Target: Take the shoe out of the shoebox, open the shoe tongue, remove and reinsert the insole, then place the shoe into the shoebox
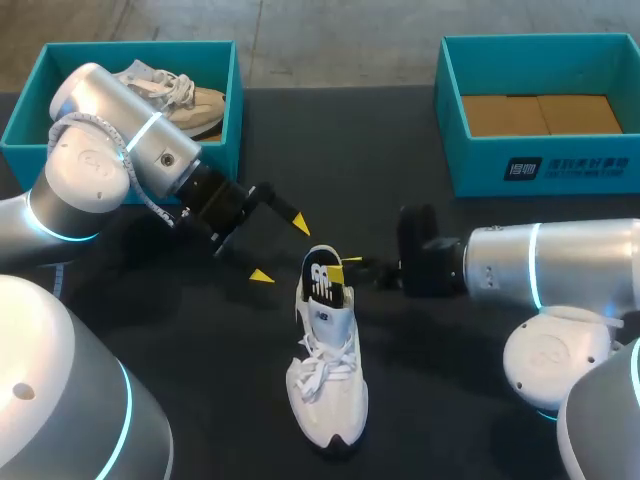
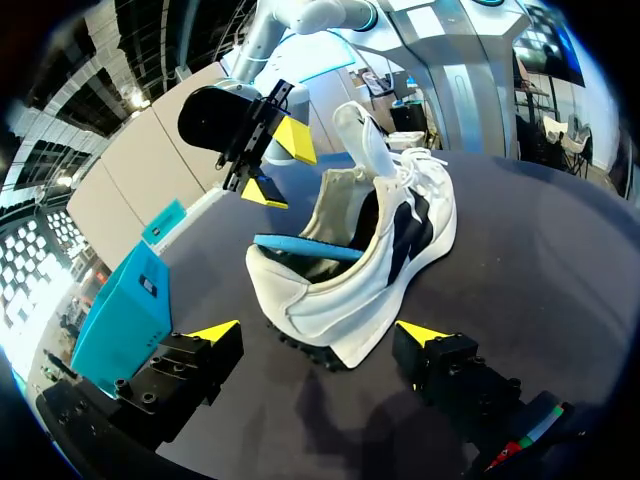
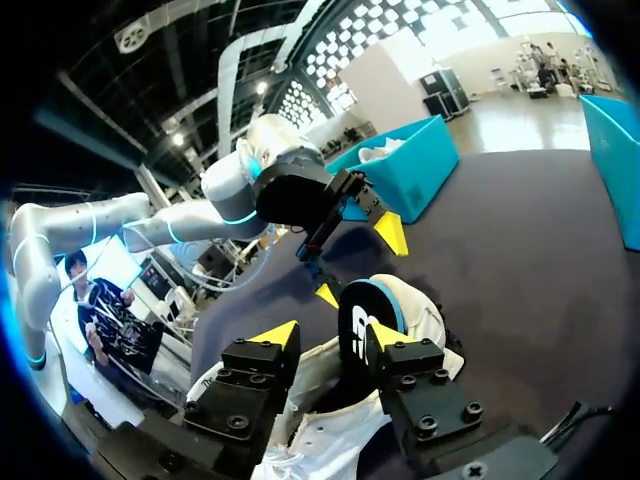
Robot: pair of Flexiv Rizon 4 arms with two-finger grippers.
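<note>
The left end effector [image 1: 281,250] hangs with its fingers spread wide and nothing between them, just beyond the shoe's [image 1: 328,385] heel on the left-arm side. In its own wrist view the heel faces it at an angle, close ahead of the two yellow tips.

The right end effector [image 1: 343,265] comes in at the same heel from the other side. It stands at a narrower spread, parted and unclamped. From its wrist camera, the raised insole [image 1: 320,278] sits between its fingers, close against one of them with a gap to the other.

The white shoe stands on its sole on the dark desk [image 1: 440,410]. Its long axis runs nearly straight toward and away from the robot, toe toward the robot and heel away. The laces are loose. The black, blue-edged insole rises tilted out of the heel opening, with its printed face turned toward the robot.

Well beyond the heel and to the left is a teal shoebox [image 1: 140,46] holding a second, beige shoe [image 1: 195,100]. Well beyond and to the right is another teal shoebox [image 1: 560,165] lined with brown cardboard [image 1: 540,113].
</note>
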